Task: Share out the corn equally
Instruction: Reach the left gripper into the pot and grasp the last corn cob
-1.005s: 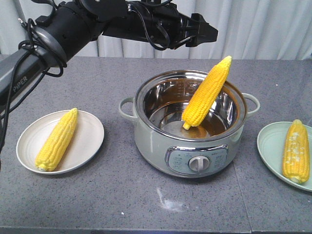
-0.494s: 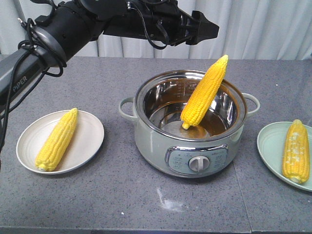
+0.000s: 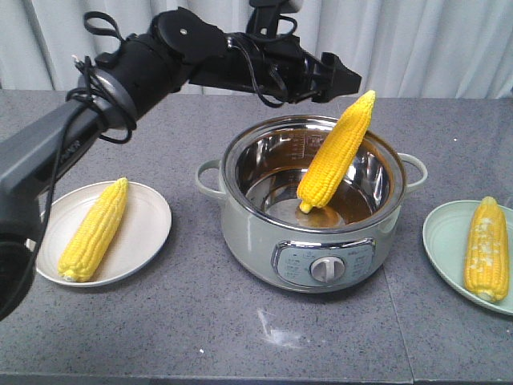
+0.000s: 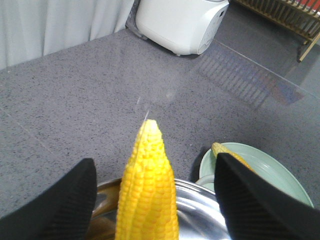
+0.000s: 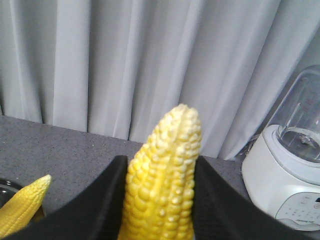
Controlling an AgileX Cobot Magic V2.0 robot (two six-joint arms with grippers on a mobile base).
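**Front view.** A pale green electric pot with a steel inner bowl (image 3: 248,233) stands at the middle of the grey speckled surface (image 3: 200,321). A bright yellow husked corn cob (image 3: 335,156) stands tilted inside it, with its base on the bowl's floor and its pointed tip rising above the far rim. The left arm's black tool (image 3: 346,76) hangs just beside that tip.

**Left wrist view.** The two fingers (image 4: 60,200) of the left tool stand apart on either side of the cob and touch nothing, so the tool is released.

**Plates.** A second yellow cob (image 3: 94,230) lies on the round white plate (image 3: 148,216) to the left of the pot. A third yellow cob (image 3: 486,249) lies on the round pale green plate (image 3: 445,233) to the right of the pot.

**Right wrist view.** The right tool (image 5: 161,162) is grasping a fourth yellow cob (image 5: 162,190). Both black fingers (image 5: 100,200) press against its sides, and its tip points toward the pale pleated curtain (image 5: 125,65). A further cob tip (image 5: 22,205) shows at lower left; which cob it belongs to cannot be told. A white blender with a clear jar (image 5: 290,170) stands at the right.
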